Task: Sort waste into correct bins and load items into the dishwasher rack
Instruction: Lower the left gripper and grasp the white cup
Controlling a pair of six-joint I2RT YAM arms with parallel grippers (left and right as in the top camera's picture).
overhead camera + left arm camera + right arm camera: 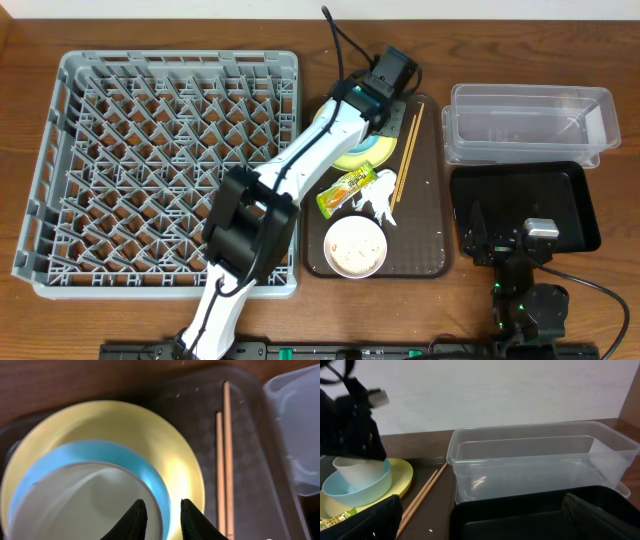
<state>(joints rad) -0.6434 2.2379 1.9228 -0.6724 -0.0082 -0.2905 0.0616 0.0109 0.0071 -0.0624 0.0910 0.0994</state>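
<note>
Counts: one dishwasher rack (180,62) at 9 o'clock on the tabletop, one clear tub (530,90) at 2, one black tray (520,190) at 4. The brown tray (430,200) between them carries one yellow plate (365,155), one blue bowl (90,452) and one cream cup (85,500) stacked at 12. It also carries two chopsticks (407,150) at 1, one wrapper (346,189), one tissue (378,208) and one white bowl (355,246) at 6. Left gripper (161,520): jaws narrow, astride the cup's rim, grip unclear. Right gripper (485,515): jaws wide, over the black tray.

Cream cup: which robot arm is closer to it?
Left. The left gripper is right at the cream cup, jaws astride its rim. The right gripper sits far off, across the table, over the black tray.
</note>
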